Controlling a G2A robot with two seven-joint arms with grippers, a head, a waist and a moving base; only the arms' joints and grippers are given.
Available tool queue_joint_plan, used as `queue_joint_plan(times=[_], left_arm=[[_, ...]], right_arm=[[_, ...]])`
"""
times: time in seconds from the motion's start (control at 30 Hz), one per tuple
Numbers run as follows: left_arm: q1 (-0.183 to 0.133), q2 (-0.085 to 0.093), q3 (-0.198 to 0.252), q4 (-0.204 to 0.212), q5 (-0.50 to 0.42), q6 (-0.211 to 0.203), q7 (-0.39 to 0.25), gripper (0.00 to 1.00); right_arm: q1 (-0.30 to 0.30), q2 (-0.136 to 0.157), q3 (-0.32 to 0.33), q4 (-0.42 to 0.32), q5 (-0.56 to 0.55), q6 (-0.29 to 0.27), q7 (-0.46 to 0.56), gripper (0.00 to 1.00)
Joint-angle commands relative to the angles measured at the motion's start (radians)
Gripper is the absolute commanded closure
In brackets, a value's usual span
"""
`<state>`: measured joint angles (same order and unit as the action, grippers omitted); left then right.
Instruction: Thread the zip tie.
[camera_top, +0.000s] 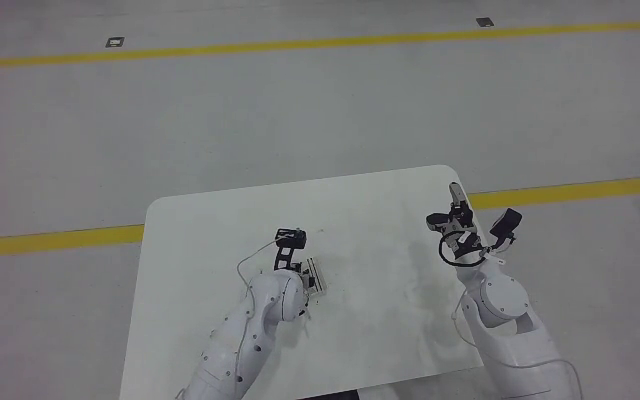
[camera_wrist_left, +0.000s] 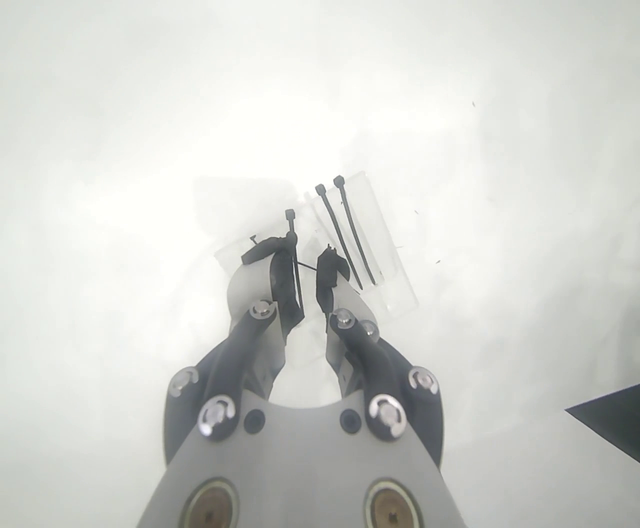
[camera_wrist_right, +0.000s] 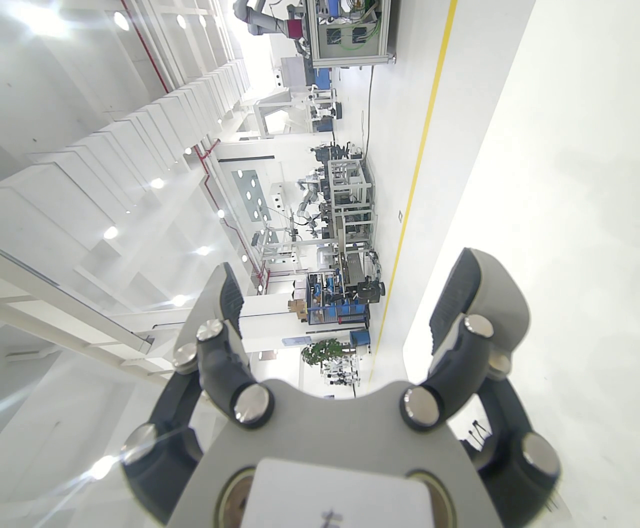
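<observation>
A clear plastic tray (camera_wrist_left: 395, 285) lies on the white table (camera_top: 380, 220) with two black zip ties (camera_wrist_left: 345, 235) side by side on it. A third black zip tie (camera_wrist_left: 292, 235) runs along the inner face of one finger (camera_wrist_left: 281, 272) of my left gripper (camera_wrist_left: 306, 260), its head poking out past the tip. The left fingers are down at the tray's edge, a narrow gap open between them. From above, the left gripper (camera_top: 303, 268) sits over the tray (camera_top: 316, 275). My right gripper (camera_wrist_right: 345, 275) is wide open and empty, held above the table's far right corner (camera_top: 470, 222).
The table's middle, between the two arms, is bare white surface. Its far edge and right edge lie close to the right gripper. A yellow floor line (camera_top: 300, 44) runs beyond the table.
</observation>
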<state>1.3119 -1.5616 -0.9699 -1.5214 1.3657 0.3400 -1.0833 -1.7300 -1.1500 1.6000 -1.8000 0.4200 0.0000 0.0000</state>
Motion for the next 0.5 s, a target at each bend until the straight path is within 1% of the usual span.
queue_joint_plan(times=[0.0,0.13,0.2,0.23,0.47], left_arm=[[0.002,-0.013,-0.003,0.007,0.015,0.0,-0.007,0.86],[-0.001,-0.033,-0.007,0.026,0.036,0.0,-0.017,0.85],[-0.004,-0.042,-0.012,0.038,0.046,0.0,-0.021,0.82],[-0.005,-0.046,-0.013,0.042,0.052,0.0,-0.022,0.82],[0.0,-0.071,-0.025,0.052,0.093,0.0,-0.026,0.82]], right_arm=[[0.0,0.0,0.0,0.0,0.0,0.0,0.0,0.0],[0.0,0.0,0.0,0.0,0.0,0.0,0.0,0.0],[0.0,0.0,0.0,0.0,0.0,0.0,0.0,0.0],[0.0,0.0,0.0,0.0,0.0,0.0,0.0,0.0],[0.0,0.0,0.0,0.0,0.0,0.0,0.0,0.0]])
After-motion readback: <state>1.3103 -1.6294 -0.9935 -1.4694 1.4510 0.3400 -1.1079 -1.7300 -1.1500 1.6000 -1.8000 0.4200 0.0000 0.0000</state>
